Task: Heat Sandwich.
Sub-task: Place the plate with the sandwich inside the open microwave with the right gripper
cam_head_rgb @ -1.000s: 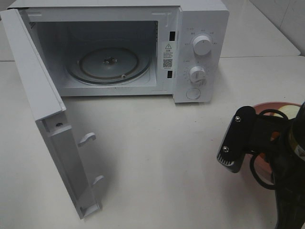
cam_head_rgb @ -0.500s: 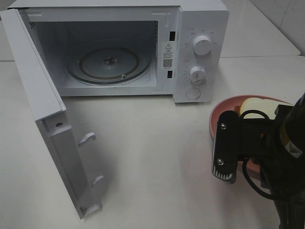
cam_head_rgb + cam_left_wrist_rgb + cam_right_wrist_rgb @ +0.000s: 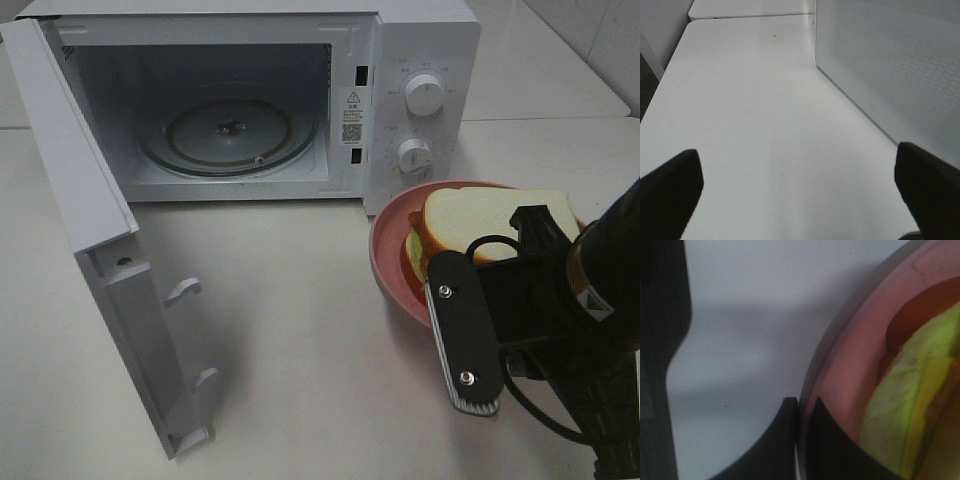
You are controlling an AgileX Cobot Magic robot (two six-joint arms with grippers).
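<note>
above the bench [image 3: 300, 300] in front of the open microwave [image 3: 430, 40], the right gripper [image 3: 801, 407] pinches the plate [image 3: 392, 255] by its rim, sandwich [image 3: 480, 220] aboard, the cavity [image 3: 200, 75] lying to its left; the left gripper [image 3: 800, 192] gapes empty.

The white box microwave [image 3: 440, 40] sits at the back of the white bench [image 3: 300, 330], its door [image 3: 90, 230] open to the left. A round glass tray [image 3: 230, 135] lies inside. In front of the knobs [image 3: 424, 94], the round pink plate [image 3: 392, 255] carries the stacked bread sandwich [image 3: 470, 220]. The black right claw [image 3: 801, 407] grips its near rim.
</note>
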